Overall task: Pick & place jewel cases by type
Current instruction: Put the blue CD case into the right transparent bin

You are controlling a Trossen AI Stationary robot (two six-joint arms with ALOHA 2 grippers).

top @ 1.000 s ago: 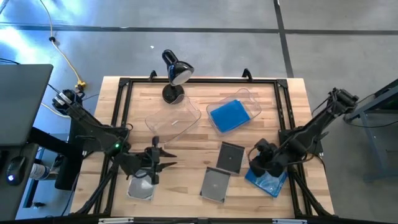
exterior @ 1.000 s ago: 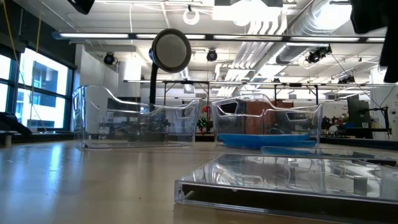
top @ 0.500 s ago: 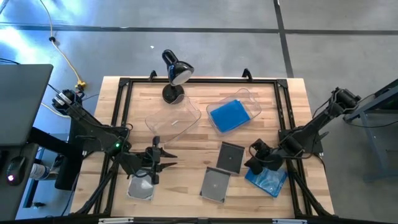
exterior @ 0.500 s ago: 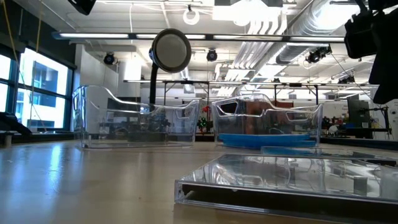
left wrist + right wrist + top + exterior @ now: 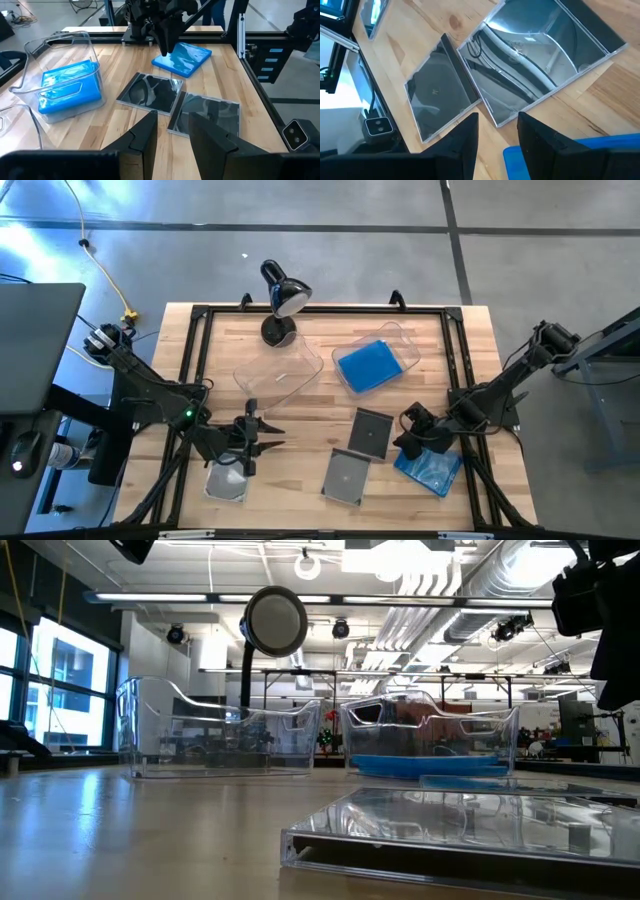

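Hovering with parted fingers, the right gripper (image 5: 408, 442) sits just beside the blue jewel case (image 5: 430, 468), far nearer than the left gripper (image 5: 246, 448), also parted.

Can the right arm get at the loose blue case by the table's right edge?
Probably yes. The right tool hangs open at the blue case's near edge, with nothing lying on top of it; the two dark cases lie beside it, apart.

Floor: smooth grey concrete floor (image 5: 330, 260) with dark seams.
Ceiling: white ducts and long strip lights (image 5: 330, 602).
Windows: tall panes (image 5: 40, 680) at one side.
Counter: pale wooden counter (image 5: 330, 340), black-framed.
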